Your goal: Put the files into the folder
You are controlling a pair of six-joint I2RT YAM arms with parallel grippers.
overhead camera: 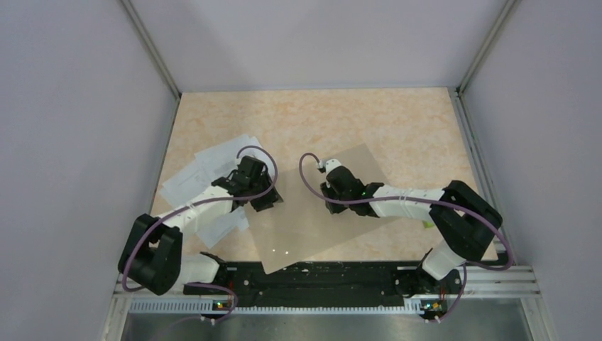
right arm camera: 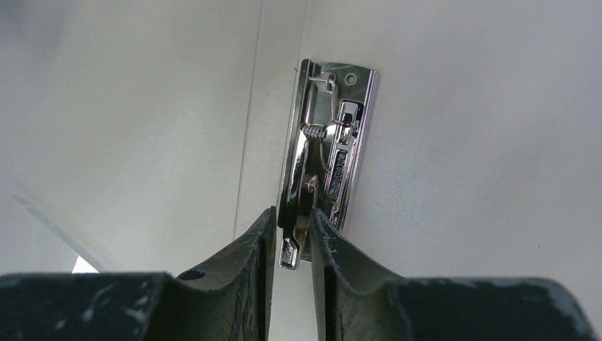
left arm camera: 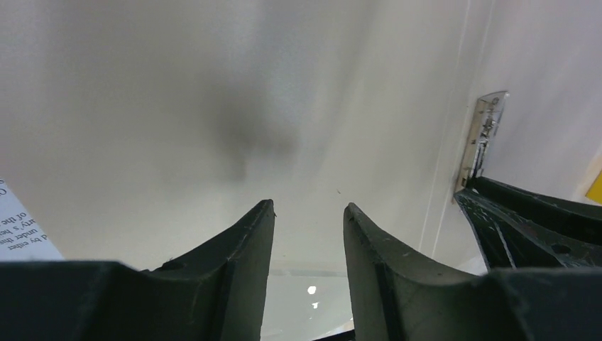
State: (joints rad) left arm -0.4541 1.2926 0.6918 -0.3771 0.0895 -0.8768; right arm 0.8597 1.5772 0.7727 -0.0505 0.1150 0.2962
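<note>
The brown folder (overhead camera: 319, 234) lies open in the middle of the table. Its pale inner face fills the left wrist view (left arm camera: 177, 106) and the right wrist view (right arm camera: 461, 142). A chrome spring clip (right arm camera: 330, 149) is fixed inside it, also seen in the left wrist view (left arm camera: 486, 135). My right gripper (right arm camera: 292, 220) is part open around the clip's lever, over the folder's middle (overhead camera: 330, 193). My left gripper (left arm camera: 307, 206) is open and empty just above the folder's left part (overhead camera: 264, 197). The files (overhead camera: 213, 167), white sheets, lie spread at the left beside the folder; a printed corner shows in the left wrist view (left arm camera: 21, 227).
A small yellow-green block (overhead camera: 428, 224) lies by the right arm near the folder's right corner. Grey walls enclose the table on three sides. The black arm mounting rail (overhead camera: 319, 280) runs along the near edge.
</note>
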